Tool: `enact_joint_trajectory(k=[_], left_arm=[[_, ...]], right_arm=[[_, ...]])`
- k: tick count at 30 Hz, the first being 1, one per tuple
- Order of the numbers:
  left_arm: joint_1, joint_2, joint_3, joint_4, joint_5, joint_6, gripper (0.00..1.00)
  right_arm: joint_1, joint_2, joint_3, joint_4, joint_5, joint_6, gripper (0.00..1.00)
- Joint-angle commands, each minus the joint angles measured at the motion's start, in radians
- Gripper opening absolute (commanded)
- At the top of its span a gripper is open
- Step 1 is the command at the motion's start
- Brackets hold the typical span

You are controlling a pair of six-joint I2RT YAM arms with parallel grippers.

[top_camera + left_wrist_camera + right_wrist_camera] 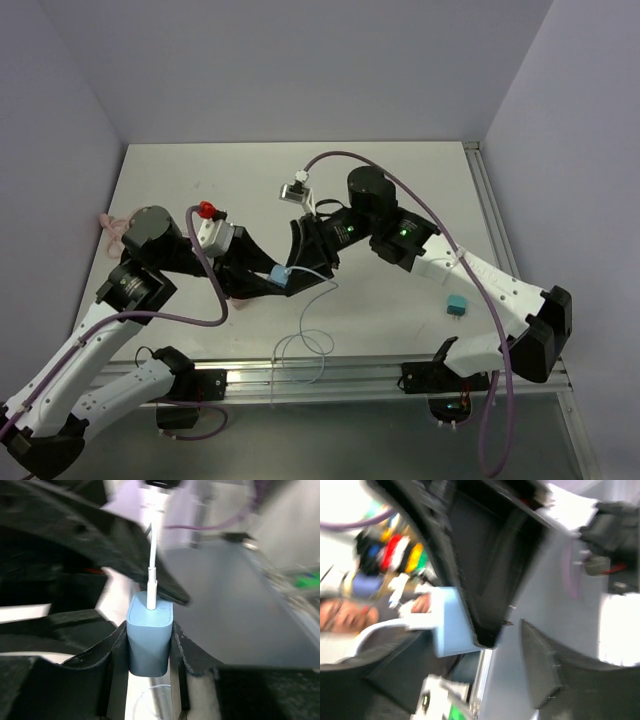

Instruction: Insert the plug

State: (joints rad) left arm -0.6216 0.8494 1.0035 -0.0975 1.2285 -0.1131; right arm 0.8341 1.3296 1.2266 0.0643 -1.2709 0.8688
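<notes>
Top view: the near rail [330, 372] spans the table's front edge. Just beyond it a white wire [303, 325] loops and rises to a blue adapter block [279, 277] at mid-table.

Left wrist view: left gripper [150, 630] clamps the block by its sides. The plug [152, 582] stands upright, seated in the block's top face.

Right wrist view, blurred: right gripper [505, 632] has its jaws apart with the left gripper's fingertip showing between them. The block shows between them too, nearer one finger.

A blue block [149, 645] is clamped between the fingers [192, 655] of the left gripper [149, 632]; the white plug [152, 587] is seated upright in its top, wire [153, 540] rising above.
</notes>
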Motion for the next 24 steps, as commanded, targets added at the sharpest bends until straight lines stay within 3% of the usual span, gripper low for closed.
enact_joint_trajectory(k=[1,5,10,14,16,20,24], left_arm=[[-0.003,-0.058,0.014,-0.004,-0.286,0.018,0.01],[-0.003,-0.165,-0.072,0.108,-0.576,0.006,0.01],[-0.003,-0.193,-0.098,0.142,-0.753,0.027,0.01],[-0.004,-0.179,-0.097,0.144,-0.837,0.042,0.01],[-0.004,-0.150,-0.051,0.063,-0.862,0.062,0.01],[-0.004,-0.108,-0.025,0.024,-0.853,0.084,0.01],[-0.003,-0.105,-0.042,0.036,-0.839,0.081,0.01]], right_arm=[[-0.045,-0.059,0.103,-0.439,0.250,-0.246,0.80],[-0.154,-0.098,0.167,-0.775,0.800,-0.319,0.82],[-0.151,-0.107,0.281,-0.957,1.194,-0.298,0.83],[-0.148,-0.101,0.433,-1.037,1.230,-0.287,0.79],[-0.123,-0.107,0.476,-1.038,1.217,-0.277,0.75],[-0.050,-0.107,0.554,-1.002,1.157,-0.222,0.66],[0.026,-0.069,0.554,-0.919,1.096,-0.192,0.64]])
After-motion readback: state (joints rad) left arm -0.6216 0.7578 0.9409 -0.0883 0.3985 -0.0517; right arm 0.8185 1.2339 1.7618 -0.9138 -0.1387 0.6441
